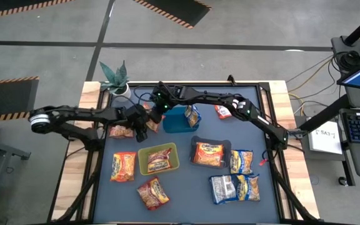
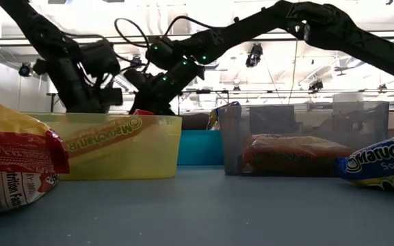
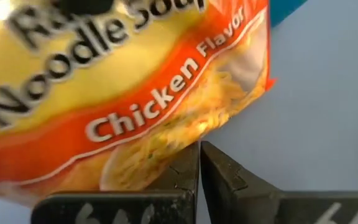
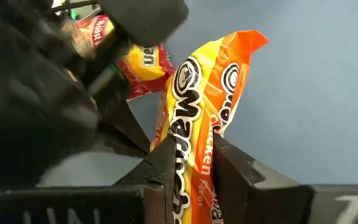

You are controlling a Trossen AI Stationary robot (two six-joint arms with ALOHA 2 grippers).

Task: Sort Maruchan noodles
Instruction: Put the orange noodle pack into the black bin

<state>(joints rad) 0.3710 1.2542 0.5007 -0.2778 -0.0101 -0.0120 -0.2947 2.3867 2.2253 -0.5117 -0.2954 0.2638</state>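
Yellow-green tray (image 1: 144,164): dark red packet (image 1: 160,159). Black tray (image 1: 225,145): orange packet (image 1: 209,154).

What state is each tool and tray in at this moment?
right tool: shut on chicken packet.
left tool: shut, tips at that packet's edge; grip unclear.
chicken packet: upright, clamped.
yellow-green tray: holds one packet.
black tray: holds one packet.
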